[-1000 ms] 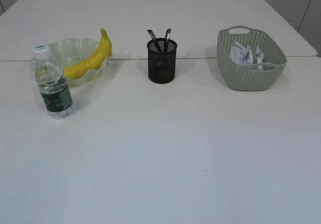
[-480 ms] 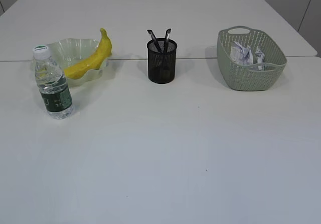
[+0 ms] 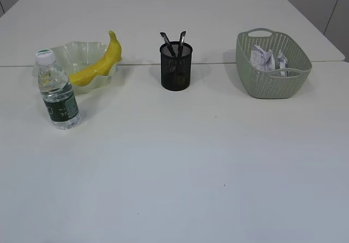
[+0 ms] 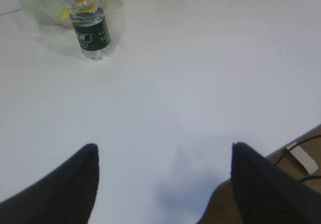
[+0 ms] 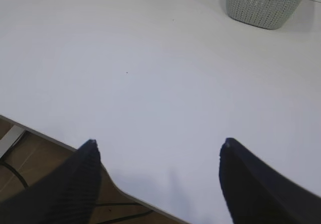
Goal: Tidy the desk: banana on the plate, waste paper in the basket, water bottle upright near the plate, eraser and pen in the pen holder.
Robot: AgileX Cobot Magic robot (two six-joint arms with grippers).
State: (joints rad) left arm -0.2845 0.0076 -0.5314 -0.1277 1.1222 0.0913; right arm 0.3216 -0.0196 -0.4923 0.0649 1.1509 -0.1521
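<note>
A wide white table [image 3: 180,161] fills the scene, with pale wall panels behind it. On it, the yellow banana [image 3: 99,64] lies in the pale green wavy-rimmed plate [image 3: 71,51] at the far left. The clear plastic water bottle with a dark green label [image 3: 57,90] stands upright just in front of this plate. The black mesh pen holder [image 3: 176,66] stands in the middle with two dark pens [image 3: 174,42] leaning inside it. The grey-green woven plastic basket [image 3: 272,79] at the right holds crumpled white waste paper [image 3: 266,58].

From how the things lie, I judge that the task is finished or nearly finished. The eraser I cannot see (it may be at the bottom of the holder, but the mesh is too dark to tell). The next move calls only for the arms to keep clear of the table, or to search for the eraser if it is not inside.

The exterior view shows all four places but no arm at all. The left wrist view shows the left gripper [image 4: 163,169] with its jaws wide apart and holding nothing, high over the near part of the table, well apart from the bottle. The right wrist view shows the right gripper [image 5: 158,166] also spread and empty, above the near table edge, with floor and cables below.
</note>
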